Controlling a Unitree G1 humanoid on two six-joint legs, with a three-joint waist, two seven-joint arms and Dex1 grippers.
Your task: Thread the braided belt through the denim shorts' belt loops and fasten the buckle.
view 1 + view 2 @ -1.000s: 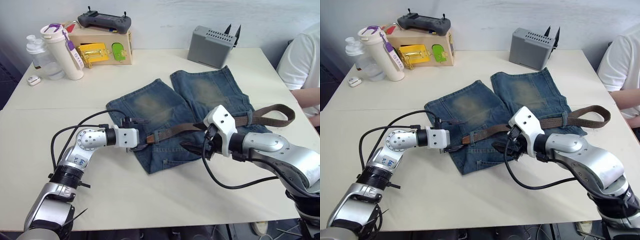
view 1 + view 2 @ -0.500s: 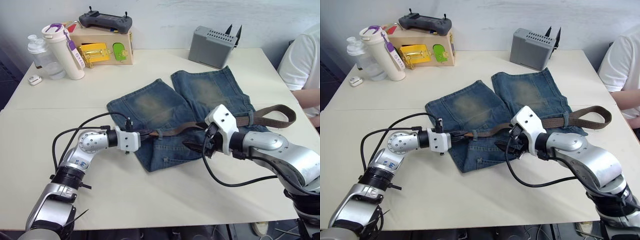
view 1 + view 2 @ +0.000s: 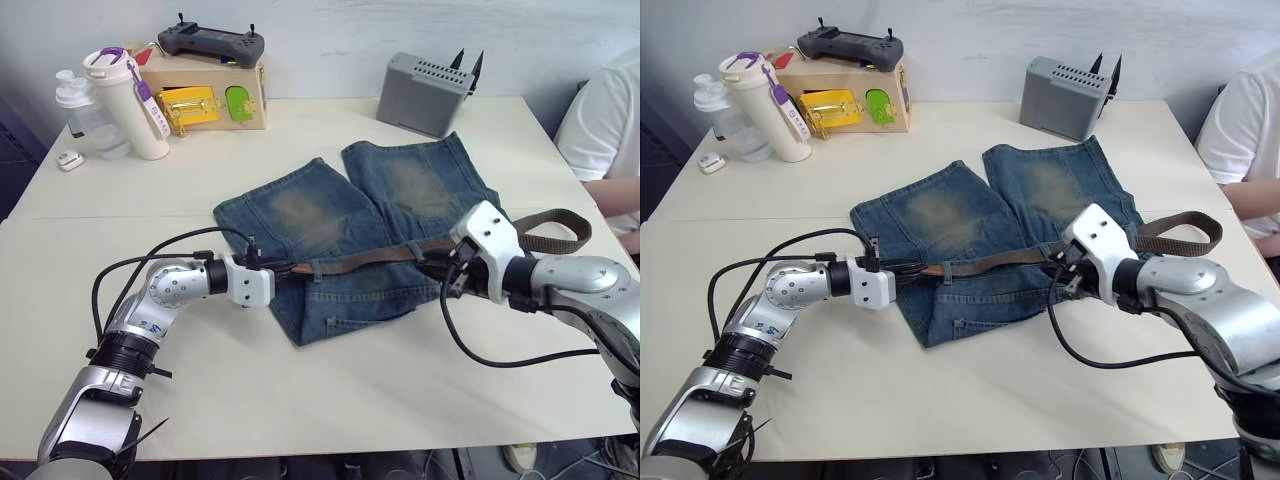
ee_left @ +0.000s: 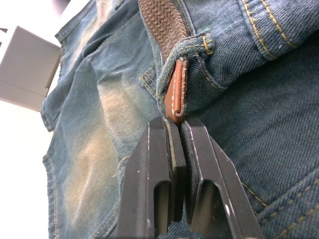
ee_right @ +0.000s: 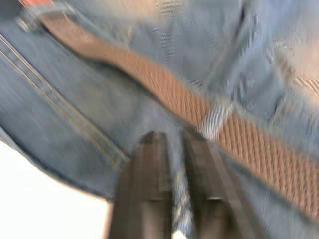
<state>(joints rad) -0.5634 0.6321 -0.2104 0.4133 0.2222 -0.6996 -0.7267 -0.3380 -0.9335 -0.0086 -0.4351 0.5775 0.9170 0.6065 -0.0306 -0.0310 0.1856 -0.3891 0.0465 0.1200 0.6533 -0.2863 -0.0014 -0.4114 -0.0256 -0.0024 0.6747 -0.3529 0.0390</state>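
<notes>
1. My left claw [image 4: 174, 130] is clamped on the tan tip of the braided belt [image 3: 370, 258]. The tip has just come out of one of the belt loops [image 4: 197, 47], and my fingers [image 4: 154, 164] pinch it tight.

2. The denim shorts [image 3: 350, 215] lie flat on the tabletop [image 3: 300, 400]. The belt runs long-ways across the waistband of the shorts, from my left claw at one end of the waistband over to my right claw [image 3: 1072, 268] at the other.

3. I think the next move is a pull. The belt's long line points straight away from my left claw, so I should pull along that line, away from the shorts. My left claw is the one at the tip.

4. My right claw sits on the shorts just beside the belt, at another loop. Its fingers [image 5: 149, 189] look close together with a fold of denim between them, but I cannot tell if they grip it.

5. Past the shorts, on the right claw's side, the belt bends into a loop on the tabletop. I cannot make out the buckle there.
</notes>
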